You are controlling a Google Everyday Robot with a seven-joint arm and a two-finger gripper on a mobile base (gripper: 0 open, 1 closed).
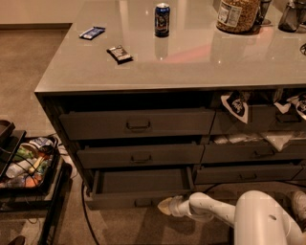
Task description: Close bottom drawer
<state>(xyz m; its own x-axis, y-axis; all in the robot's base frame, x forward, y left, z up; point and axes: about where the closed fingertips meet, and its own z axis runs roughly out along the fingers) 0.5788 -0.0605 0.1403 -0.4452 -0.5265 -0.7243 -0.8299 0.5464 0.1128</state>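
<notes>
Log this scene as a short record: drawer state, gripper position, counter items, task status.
bottom drawer: pulled out, plain dark inside showing
gripper: near the floor, at the right end of the bottom drawer's front; contact unclear
arm: white, reaching in from the lower right
middle drawer: partly open
top drawer: partly open
countertop: can, blue packet, dark snack bar, jar
task status: drawer not yet closed
</notes>
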